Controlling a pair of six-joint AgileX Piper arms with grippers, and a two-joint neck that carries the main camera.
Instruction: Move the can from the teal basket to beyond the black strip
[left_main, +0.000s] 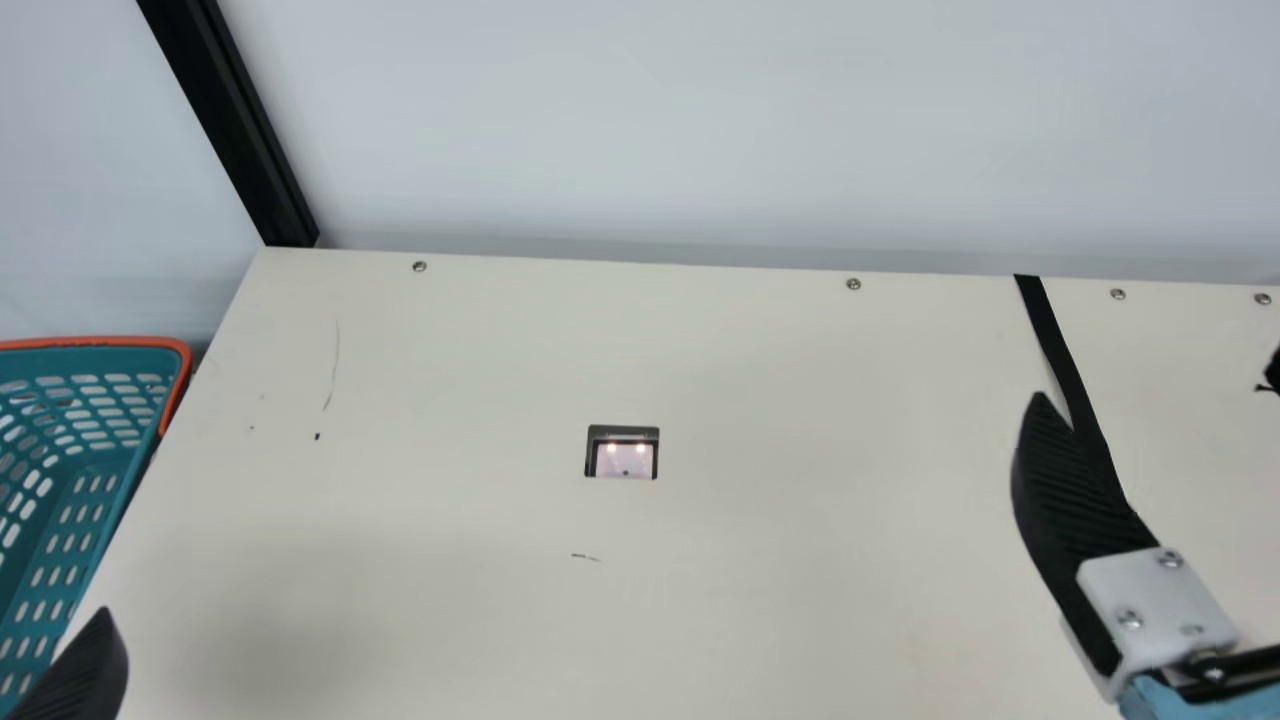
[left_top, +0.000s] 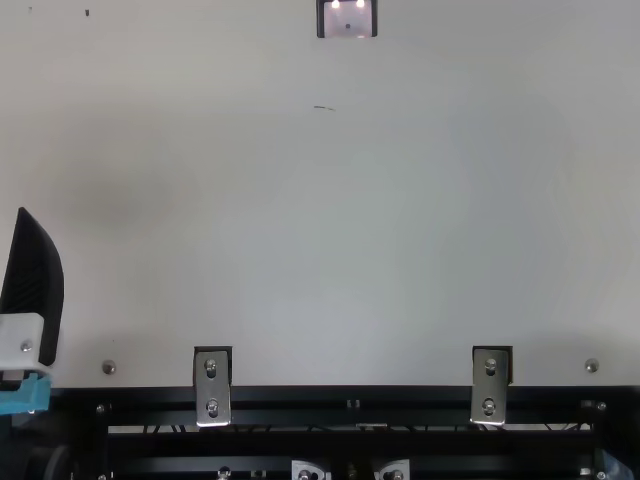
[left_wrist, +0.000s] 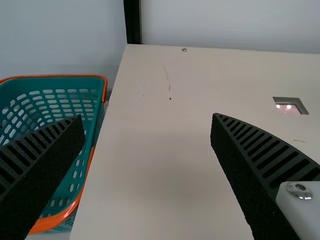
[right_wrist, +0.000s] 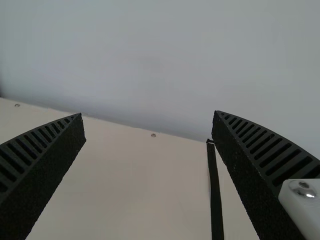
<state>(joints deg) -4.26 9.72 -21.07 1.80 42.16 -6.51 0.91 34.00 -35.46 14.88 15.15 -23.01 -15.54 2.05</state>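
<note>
– Status?
– My left tool (left_wrist: 147, 117) and right tool (right_wrist: 148, 115) were wide.
– The can?
– I couldn't tell where. Teal basket (left_main: 100, 458) sat beside surface (left_main: 450, 400); reaching blind could've snagged its orange rim (left_wrist: 55, 75).

No readable text or labels

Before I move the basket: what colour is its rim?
Mostly orange; the rim shows best in the left wrist view.
</note>
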